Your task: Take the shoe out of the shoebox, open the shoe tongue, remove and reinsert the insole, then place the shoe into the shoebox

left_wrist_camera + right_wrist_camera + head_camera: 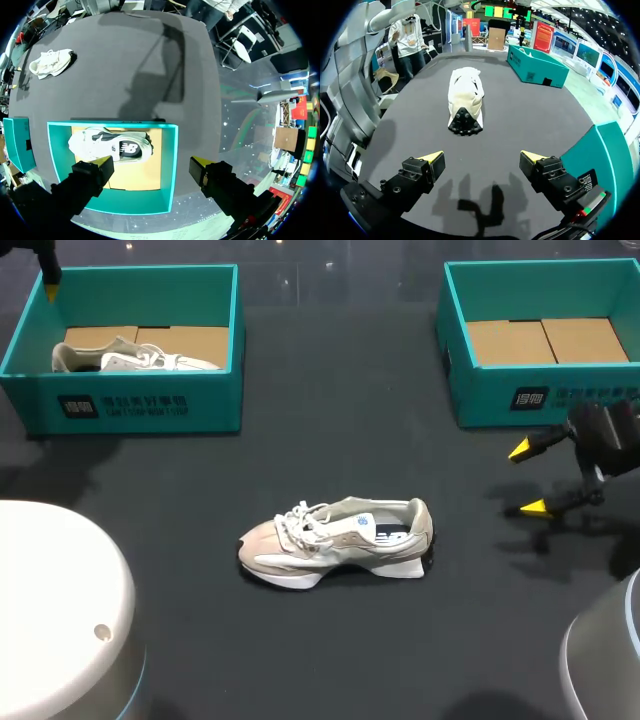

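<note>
Yellow fingertips (102, 162) of the left jaws hang spread and empty over the left shoebox (140, 405) at the worktop's (330, 420) 10 o'clock. One tip is above the white second shoe (112, 145) lying inside, the other beyond the teal wall. Near centre, toward 6 o'clock, the shoe (335, 540) stands on its sole, toe to 9 o'clock and heel to 3 o'clock. At the shoe's 3 o'clock, well apart, the right jaws hover released, fingertips (520, 450) gripping nothing. From the right wrist, the shoe's black heel faces them dead ahead, in line with their gap. The right shoebox (540, 395), at 2 o'clock, shows its cardboard floor.
</note>
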Controlling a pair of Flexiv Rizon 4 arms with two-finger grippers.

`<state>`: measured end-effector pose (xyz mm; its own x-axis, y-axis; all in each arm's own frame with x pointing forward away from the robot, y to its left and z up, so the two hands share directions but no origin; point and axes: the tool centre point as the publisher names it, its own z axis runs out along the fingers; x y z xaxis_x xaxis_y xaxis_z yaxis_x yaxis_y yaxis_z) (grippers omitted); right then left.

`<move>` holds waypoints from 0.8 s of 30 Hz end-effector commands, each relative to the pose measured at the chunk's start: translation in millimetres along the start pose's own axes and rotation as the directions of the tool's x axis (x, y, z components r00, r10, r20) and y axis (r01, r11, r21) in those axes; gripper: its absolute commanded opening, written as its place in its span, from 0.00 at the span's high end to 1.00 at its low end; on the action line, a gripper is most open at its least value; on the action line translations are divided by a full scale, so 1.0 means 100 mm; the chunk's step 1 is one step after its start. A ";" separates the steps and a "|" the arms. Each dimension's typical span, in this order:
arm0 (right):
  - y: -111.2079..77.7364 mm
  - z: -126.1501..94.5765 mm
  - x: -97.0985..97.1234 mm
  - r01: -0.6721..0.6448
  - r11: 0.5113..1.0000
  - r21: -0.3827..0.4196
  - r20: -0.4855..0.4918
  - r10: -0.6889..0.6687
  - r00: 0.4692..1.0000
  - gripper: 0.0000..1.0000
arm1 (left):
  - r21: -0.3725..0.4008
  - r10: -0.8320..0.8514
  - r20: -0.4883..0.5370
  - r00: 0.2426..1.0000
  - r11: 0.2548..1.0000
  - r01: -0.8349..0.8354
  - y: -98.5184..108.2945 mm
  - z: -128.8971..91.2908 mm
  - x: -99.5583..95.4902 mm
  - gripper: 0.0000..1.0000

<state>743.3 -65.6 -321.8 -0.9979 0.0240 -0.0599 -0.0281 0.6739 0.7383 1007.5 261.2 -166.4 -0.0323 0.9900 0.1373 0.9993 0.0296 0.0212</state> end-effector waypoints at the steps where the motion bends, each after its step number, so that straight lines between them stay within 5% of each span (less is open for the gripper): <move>1: -0.05 0.00 0.03 0.003 0.983 -0.185 0.004 -0.002 1.000 0.00 | -0.002 0.000 -0.001 1.000 1.000 0.000 -0.01 0.00 0.00 0.00; 13: -0.11 0.04 0.16 -0.086 0.988 -0.131 -0.002 0.086 0.996 0.00 | -0.002 0.000 -0.001 1.000 1.000 0.000 -0.01 0.00 0.00 0.00; 24: -0.39 0.30 0.34 -0.154 0.971 -0.184 -0.021 0.152 0.988 0.00 | -0.002 0.000 -0.001 1.000 1.000 0.000 -0.01 0.00 0.00 0.00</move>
<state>713.3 -73.2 -363.2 -0.9926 0.1008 0.0674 0.1105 0.5223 0.8456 1007.5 261.2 -166.4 -0.0321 0.9900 0.1373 0.9993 0.0295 0.0212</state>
